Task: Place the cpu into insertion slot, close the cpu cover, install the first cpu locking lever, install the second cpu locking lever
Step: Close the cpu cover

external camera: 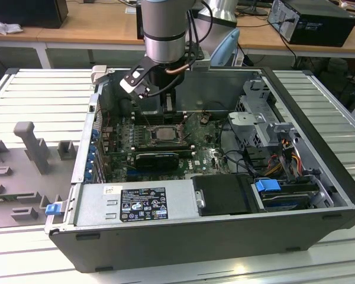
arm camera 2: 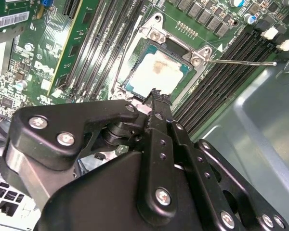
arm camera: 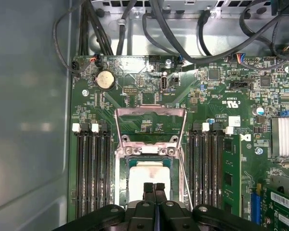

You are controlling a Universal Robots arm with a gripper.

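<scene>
Arm (external camera: 164, 35) points straight down into the open computer case (external camera: 319, 195), wrist vertical. The gripper (arm camera: 154, 186) has its fingers pressed together with nothing between them, tips just over one edge of the cpu (arm camera: 145, 174). The cpu lies flat in the socket (arm camera: 119, 173), between the memory slots (arm camera: 92, 168). A thin lever (arm camera 2: 241, 61) sticks out sideways.

I look into an open computer case (external camera: 225, 236) lying on the slatted grey table (external camera: 41, 89). A labelled power supply (external camera: 136, 204) fills its near side, with a blue-tabbed drive (external camera: 290, 198) beside it. On the green board, long black memory slots (arm camera: 92, 168) stand near a round coin battery (arm camera: 105, 80). A grey fixture (external camera: 29, 142) sits at the exterior view's left.
</scene>
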